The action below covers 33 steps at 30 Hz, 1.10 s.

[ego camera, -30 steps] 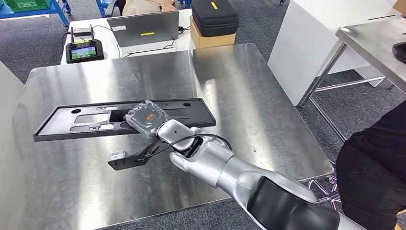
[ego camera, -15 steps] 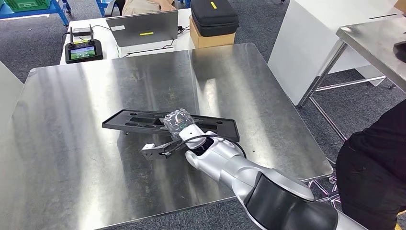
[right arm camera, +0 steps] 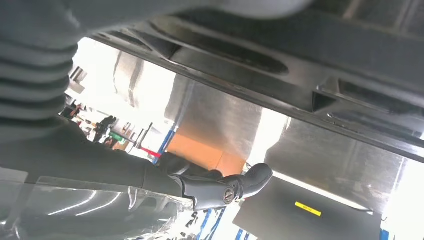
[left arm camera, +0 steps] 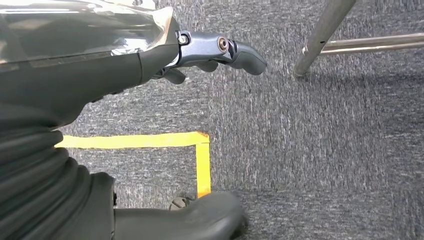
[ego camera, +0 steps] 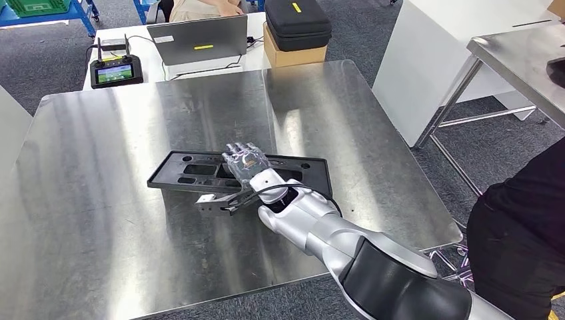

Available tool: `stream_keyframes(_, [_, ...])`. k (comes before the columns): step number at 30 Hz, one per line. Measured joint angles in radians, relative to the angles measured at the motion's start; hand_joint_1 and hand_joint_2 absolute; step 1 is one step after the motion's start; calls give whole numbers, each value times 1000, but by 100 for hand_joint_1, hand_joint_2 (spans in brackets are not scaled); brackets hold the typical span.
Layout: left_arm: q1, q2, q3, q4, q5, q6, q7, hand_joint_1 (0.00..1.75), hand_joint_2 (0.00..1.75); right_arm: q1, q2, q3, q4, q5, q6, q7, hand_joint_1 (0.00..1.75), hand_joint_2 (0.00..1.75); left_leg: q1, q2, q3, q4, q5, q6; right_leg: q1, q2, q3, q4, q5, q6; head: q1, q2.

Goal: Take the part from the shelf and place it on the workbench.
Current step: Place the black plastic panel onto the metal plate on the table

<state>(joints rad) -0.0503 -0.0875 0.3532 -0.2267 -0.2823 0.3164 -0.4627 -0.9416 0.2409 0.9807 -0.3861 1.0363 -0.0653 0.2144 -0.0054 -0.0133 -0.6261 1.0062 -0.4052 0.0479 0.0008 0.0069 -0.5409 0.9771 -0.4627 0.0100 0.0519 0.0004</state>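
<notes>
Black part [ego camera: 200,173] flat on workbench [ego camera: 100,253] | right robot hand [ego camera: 245,162] fingers spread above it

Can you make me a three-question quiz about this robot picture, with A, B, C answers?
1. Where is the black part?
A. on the steel workbench
B. on the carpet
C. on the laptop

2. What colour is the tape on the floor?
A. red
B. yellow
C. white

3. What is the right hand doing?
A. waving in the air
B. carrying a box
C. hovering over the black part

Answers:
1 A, the part lies flat on the shiny tabletop.
2 B, the left wrist view shows a yellow corner stripe on the grey carpet.
3 C, its fingers are spread above the part.
</notes>
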Motion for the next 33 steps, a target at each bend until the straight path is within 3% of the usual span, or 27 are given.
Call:
stream_keyframes(7, [4, 0, 0, 4, -7, 25, 0, 0, 0, 0, -3, -8, -53, 88, -99, -31, 0, 0, 0, 1, 0, 0, 0, 0, 0, 0, 0, 0, 0, 0, 0, 0])
stream_keyframes(12, [5, 0, 1, 4, -8, 36, -4, 0, 0, 27, -18, -56, -278, 132, -124, -99, 0, 0, 0, 1, 0, 0, 0, 0, 0, 0, -1, 0, 0, 0, 0, 0])
stream_keyframes(18, [5, -3, 3, 4, -9, 48, -6, 0, 0, 112, -42, -118, -595, 92, -174, -207, 0, 0, 0, 0, 0, 0, -1, -1, 0, 0, -5, 0, -2, 2, 0, 0])
stream_keyframes(25, [5, -4, 3, 4, -9, 49, -6, 0, 0, 133, -54, -134, -678, 87, -176, -215, 0, 0, 0, 0, 0, 0, -2, -2, 0, 0, -10, 0, -3, 2, 0, 0])
stream_keyframes(27, [5, -6, 5, 4, -8, 49, -6, 0, 0, 163, -60, -149, -754, -59, -192, -302, 0, 0, 0, 0, 0, 0, -2, -2, 0, 0, -9, 0, -2, 2, 0, 0])
stream_keyframes(29, [4, -9, 11, 4, -3, 49, -7, 0, 0, 226, -66, -169, -915, -474, -156, -470, 0, 0, 0, 0, 0, 0, -2, -2, 0, 0, -7, 0, -2, 2, 0, 0])
stream_keyframes(31, [4, -11, 16, 4, 5, 49, -10, 0, 0, 279, -71, -179, -1062, -875, -58, -592, 0, 0, 0, 0, -1, 0, -2, -2, 0, 0, -4, 0, -2, 2, 0, 0])
stream_keyframes(33, [4, -12, 23, 5, 13, 49, -13, 0, 0, 314, -78, -183, -1153, -1094, 33, -649, 0, 0, 0, 0, -1, 0, -2, -2, 0, 0, -2, 0, -2, 2, 0, 0])
